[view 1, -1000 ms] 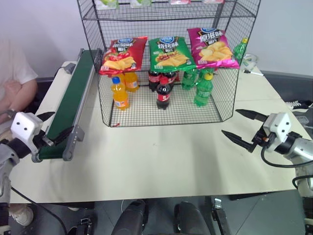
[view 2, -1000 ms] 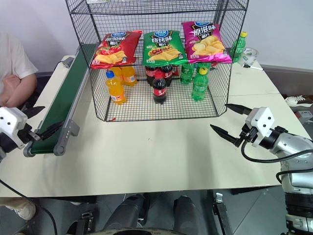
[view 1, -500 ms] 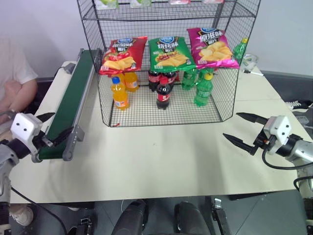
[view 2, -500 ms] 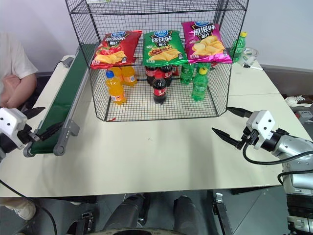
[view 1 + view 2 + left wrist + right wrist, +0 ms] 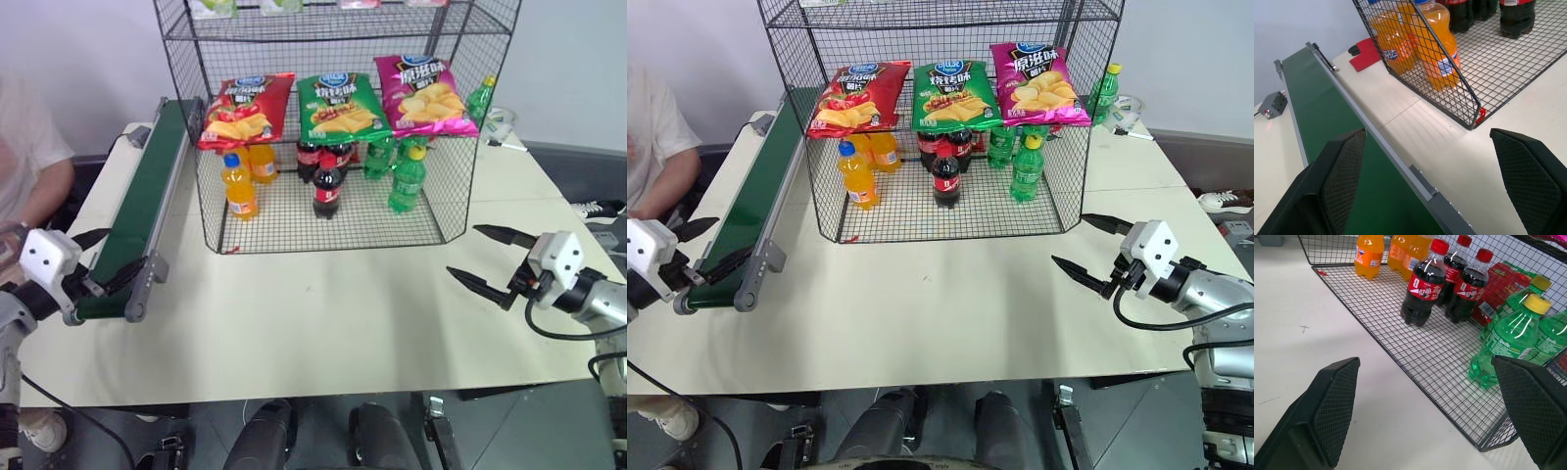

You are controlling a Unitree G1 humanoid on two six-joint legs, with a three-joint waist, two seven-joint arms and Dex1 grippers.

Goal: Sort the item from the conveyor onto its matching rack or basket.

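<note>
Left eye view: red crisp bag (image 5: 246, 109) already hangs on rack (image 5: 333, 117) at 11 o'clock from desk (image 5: 323, 313) centre, beside the green bag (image 5: 341, 106); conveyor (image 5: 142, 211) belt looks bare, far end hard to see. Left gripper (image 5: 96, 258) and right gripper (image 5: 490, 257) jaws apart, empty. Probably waiting for next item. Right arm slightly retracted versus earlier; bag unchanged.

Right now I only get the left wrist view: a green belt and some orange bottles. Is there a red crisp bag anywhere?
Observer: Yes, a red crisp bag sits at the front of the rack, above the orange bottles.
Operator: Anything beside it?
Observer: A green crisp bag, then a magenta crisp bag.
Operator: And the other arm?
Observer: The right end effector is open above the table, near the rack's right corner.
</note>
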